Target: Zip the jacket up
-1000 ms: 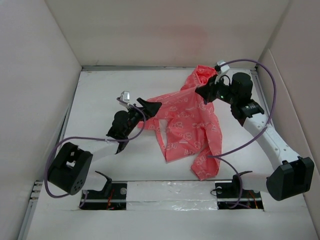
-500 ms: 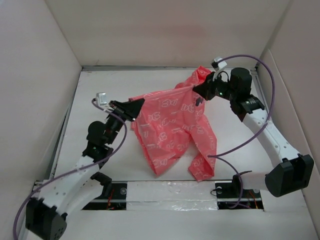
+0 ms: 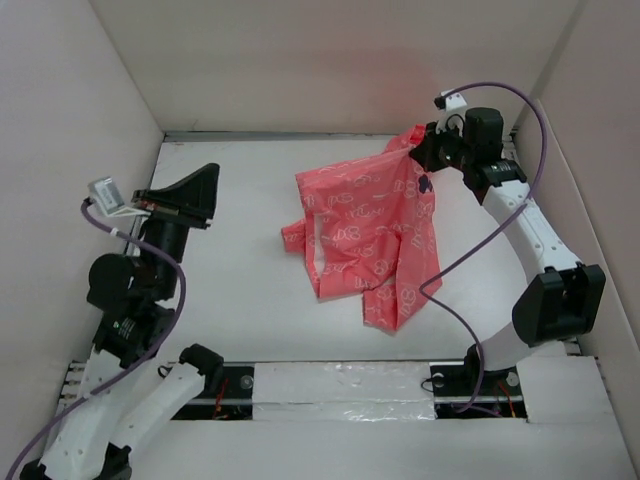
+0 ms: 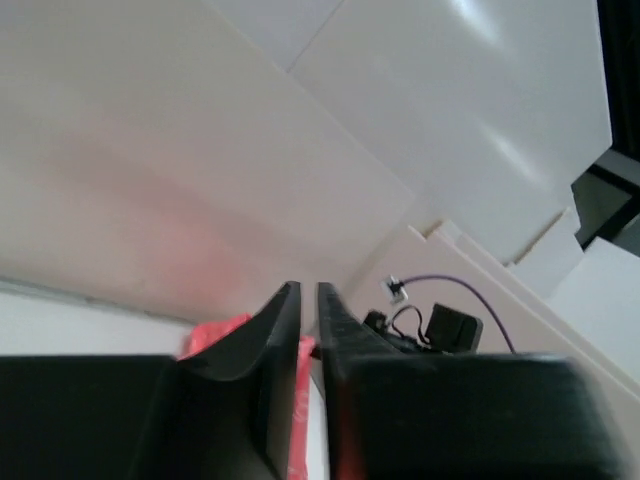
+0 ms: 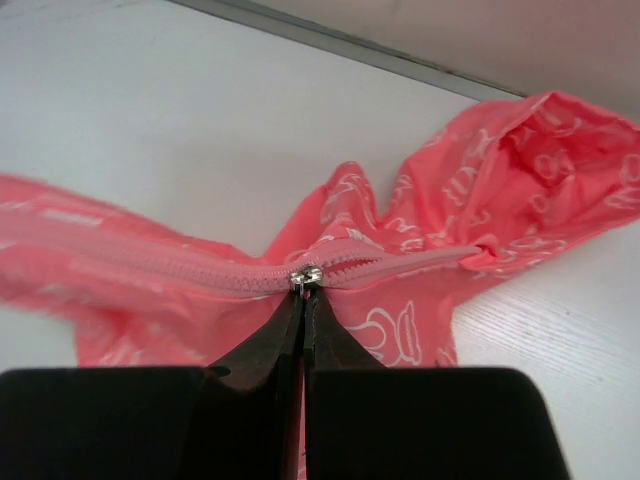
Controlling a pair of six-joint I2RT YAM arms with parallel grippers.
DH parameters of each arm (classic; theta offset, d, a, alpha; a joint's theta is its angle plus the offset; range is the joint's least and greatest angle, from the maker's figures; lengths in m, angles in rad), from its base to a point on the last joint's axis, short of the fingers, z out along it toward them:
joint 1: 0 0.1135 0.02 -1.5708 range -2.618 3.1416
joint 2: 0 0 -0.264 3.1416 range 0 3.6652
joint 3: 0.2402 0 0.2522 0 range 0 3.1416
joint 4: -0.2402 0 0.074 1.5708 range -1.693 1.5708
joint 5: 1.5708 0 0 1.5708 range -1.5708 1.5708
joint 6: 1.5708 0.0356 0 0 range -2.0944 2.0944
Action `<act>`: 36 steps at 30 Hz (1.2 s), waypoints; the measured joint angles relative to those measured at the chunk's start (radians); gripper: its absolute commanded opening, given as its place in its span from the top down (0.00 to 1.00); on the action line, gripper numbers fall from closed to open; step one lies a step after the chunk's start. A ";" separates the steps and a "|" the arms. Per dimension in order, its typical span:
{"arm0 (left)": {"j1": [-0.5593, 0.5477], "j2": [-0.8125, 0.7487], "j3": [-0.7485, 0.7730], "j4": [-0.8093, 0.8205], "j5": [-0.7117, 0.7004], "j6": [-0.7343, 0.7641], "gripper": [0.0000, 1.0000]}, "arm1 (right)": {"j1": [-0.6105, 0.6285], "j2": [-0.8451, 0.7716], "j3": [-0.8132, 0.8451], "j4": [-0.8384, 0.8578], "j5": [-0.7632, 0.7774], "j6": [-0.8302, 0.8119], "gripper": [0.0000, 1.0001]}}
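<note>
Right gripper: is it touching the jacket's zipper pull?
Touching. The right wrist view shows the right gripper pinched shut on the zipper pull of the jacket.

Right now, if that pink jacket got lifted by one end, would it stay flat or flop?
Probably flop: the jacket lies crumpled in soft folds. It seems light, since the right pincer holds it by just the zipper pull. Pushed, it'd likely bunch up.
</note>
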 measured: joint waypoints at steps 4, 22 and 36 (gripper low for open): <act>0.000 0.153 -0.004 -0.024 0.088 -0.016 0.19 | 0.011 -0.009 0.000 0.005 -0.050 0.006 1.00; 0.100 0.880 -0.187 0.467 0.374 -0.134 0.01 | 0.042 -0.201 -0.135 0.038 -0.220 0.018 1.00; 0.108 1.218 -0.081 0.906 0.581 -0.269 0.01 | 0.076 -0.294 -0.197 0.084 -0.380 0.040 1.00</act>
